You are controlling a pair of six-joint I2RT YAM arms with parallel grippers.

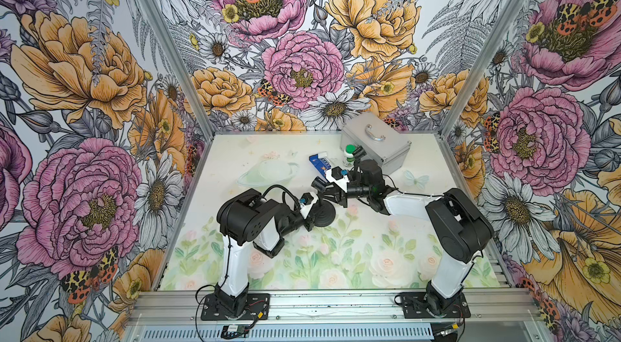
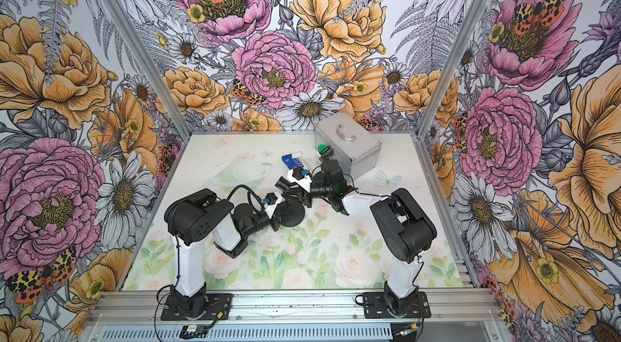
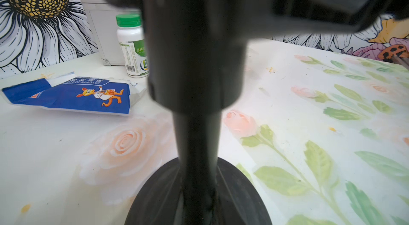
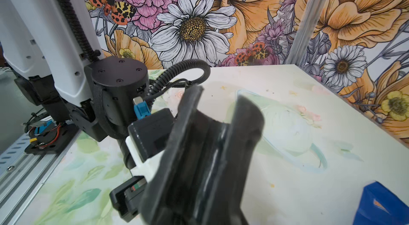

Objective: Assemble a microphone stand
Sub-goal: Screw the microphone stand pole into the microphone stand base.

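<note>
Looking at both top views, you find the round base (image 1: 325, 215) on the tabletop (image 1: 302, 266) in front of the silver case (image 1: 374, 142), the left gripper (image 1: 316, 206) clamped just above it and the right gripper (image 1: 325, 189) pinching the microphone clip (image 1: 318, 185), nearer the case. From the left wrist you see the stand pole (image 3: 197, 137) upright on that base, squeezed by the left gripper, with a green-capped bottle (image 3: 130, 44) and a blue gauze packet (image 3: 73, 96) in front of the case. From the right wrist the clip fills the foreground, the grip itself out of sight.
</note>
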